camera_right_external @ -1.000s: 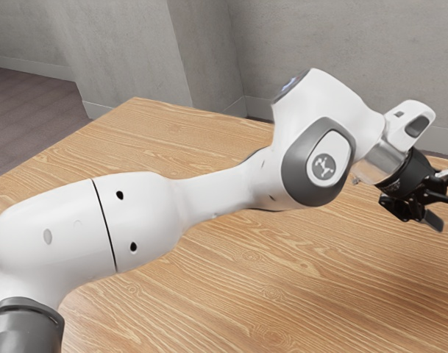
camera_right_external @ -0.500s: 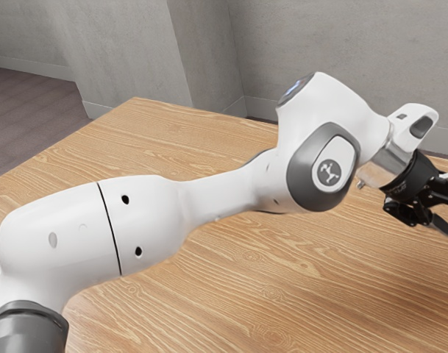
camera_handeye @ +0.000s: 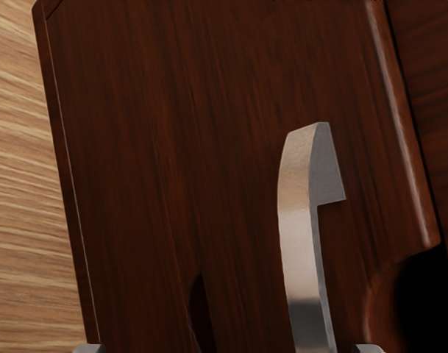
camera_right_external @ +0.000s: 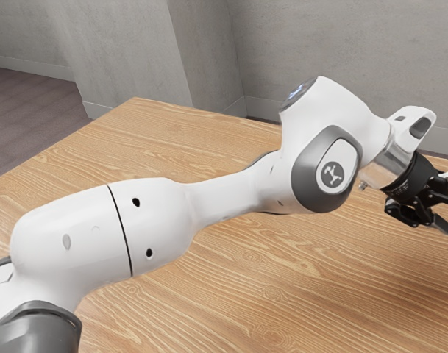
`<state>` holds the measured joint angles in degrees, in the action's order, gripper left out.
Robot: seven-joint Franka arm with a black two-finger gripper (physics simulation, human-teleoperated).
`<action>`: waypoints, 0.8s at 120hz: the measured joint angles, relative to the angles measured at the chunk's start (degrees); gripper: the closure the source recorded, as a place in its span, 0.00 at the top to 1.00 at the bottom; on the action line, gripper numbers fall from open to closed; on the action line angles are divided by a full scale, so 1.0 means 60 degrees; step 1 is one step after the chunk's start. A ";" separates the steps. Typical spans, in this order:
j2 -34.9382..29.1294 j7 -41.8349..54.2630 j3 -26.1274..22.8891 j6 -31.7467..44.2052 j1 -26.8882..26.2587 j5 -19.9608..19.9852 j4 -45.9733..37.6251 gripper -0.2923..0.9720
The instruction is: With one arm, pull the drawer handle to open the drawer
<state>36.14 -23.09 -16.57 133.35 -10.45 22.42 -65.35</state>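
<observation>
Drawer handle (camera_handeye: 306, 243): curved grey metal bar on a dark wooden drawer front (camera_handeye: 172, 147). It stands directly ahead of the gripper (camera_right_external: 438, 209), close under the hand and in line with the gap between the fingers.

Gripper: black, two-finger, spread wide. In the wrist view its grey fingertips (camera_handeye: 87, 348) stand well apart, one to each side of the handle. Neither touches the bar, and nothing is held.

Arm (camera_right_external: 209, 198): white, stretched low over the table (camera_right_external: 172, 140).

Change noted: over the last second the arm has extended a little further toward the exterior view's right, carrying the hand forward with the fingers spread as before. Judged meaning: this is the closing approach, with the handle now straddled but not gripped. The grasp and the pull are both yet to come, so the task is at an early stage.

Drawer (container): only its outer face and handle are on show. A dark recess (camera_handeye: 429, 301) lies beside the front panel, past the handle. Whether the drawer has begun to slide out cannot be told. None of its interior shows, so contents are unrecorded.

Table: light wood grain, visible past the drawer front's edge (camera_handeye: 18, 184).
</observation>
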 joint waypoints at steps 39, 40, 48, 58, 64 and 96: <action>-0.0089 -0.0161 0.0171 -0.0064 0.0039 -0.0034 -0.0031 0.49; -0.0090 -0.0164 0.0178 -0.0068 0.0042 -0.0036 -0.0032 0.49; -0.0103 -0.0198 0.0264 -0.0114 0.0018 -0.0070 -0.0052 0.49; -0.0146 -0.0249 0.0340 -0.0189 0.0003 -0.0137 -0.0075 0.49; -0.0189 -0.0271 0.0394 -0.0259 -0.0005 -0.0172 -0.0085 0.49; -0.0320 -0.0309 0.0708 -0.0694 0.0043 -0.0044 -0.0086 0.49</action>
<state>34.22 -24.95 -12.33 129.18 -10.19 22.16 -65.87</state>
